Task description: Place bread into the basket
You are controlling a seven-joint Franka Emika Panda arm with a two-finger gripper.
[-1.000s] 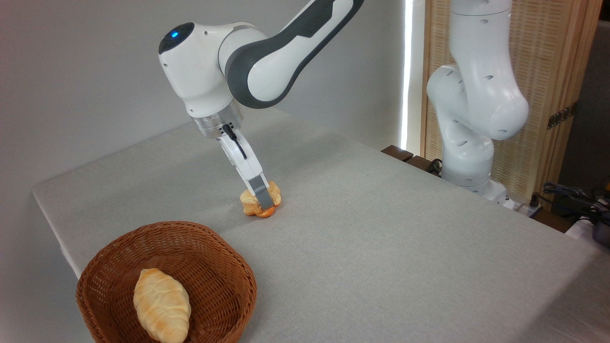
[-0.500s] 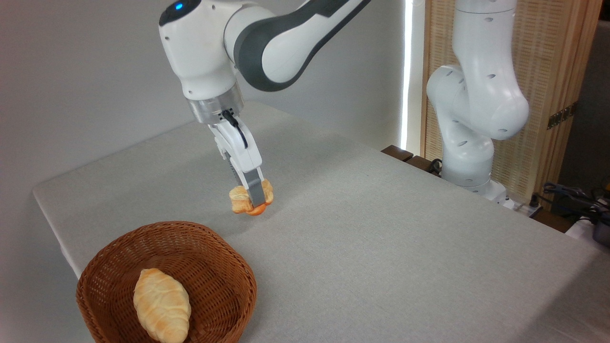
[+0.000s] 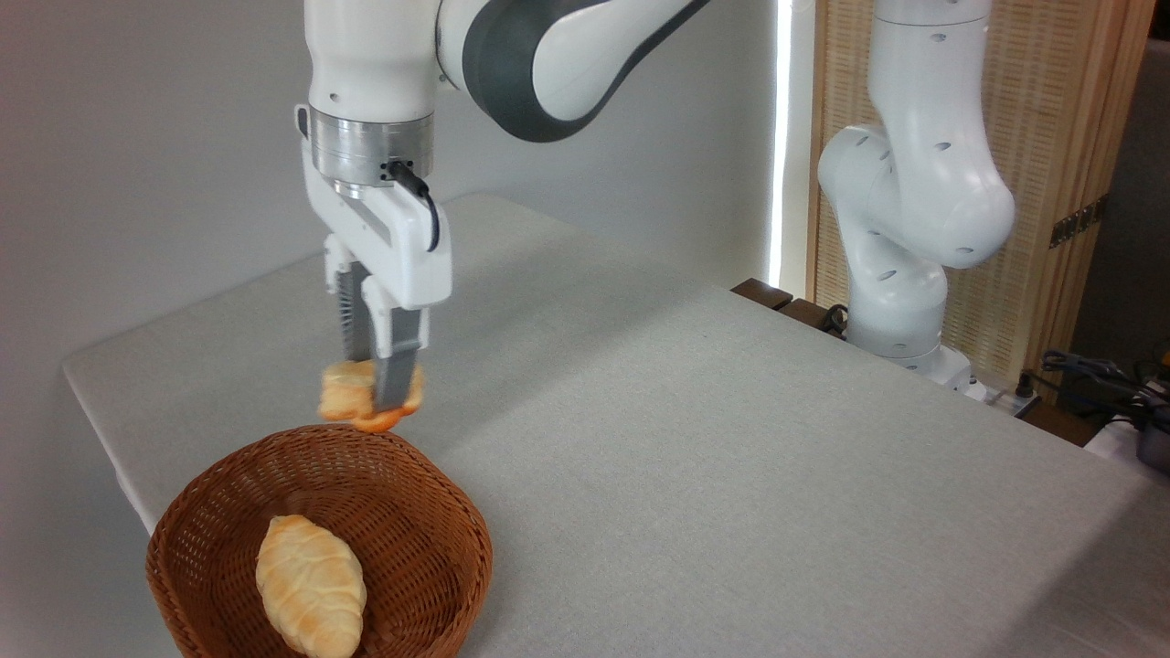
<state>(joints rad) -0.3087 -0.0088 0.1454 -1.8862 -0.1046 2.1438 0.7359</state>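
While my gripper point(image 3: 370, 395) hangs above the table point(image 3: 731, 475), its jaws are closed tight on the bread point(image 3: 369, 398), pinched across the middle so the darker orange underside faces down and nothing slips. That bun is in the air, clear of the cloth, just past the basket point(image 3: 420, 512) rim at its twelve o'clock. A pale loaf point(image 3: 309, 585) lies toward six o'clock inside, so I judge the bare weave nearer the far rim is the sensible drop spot.
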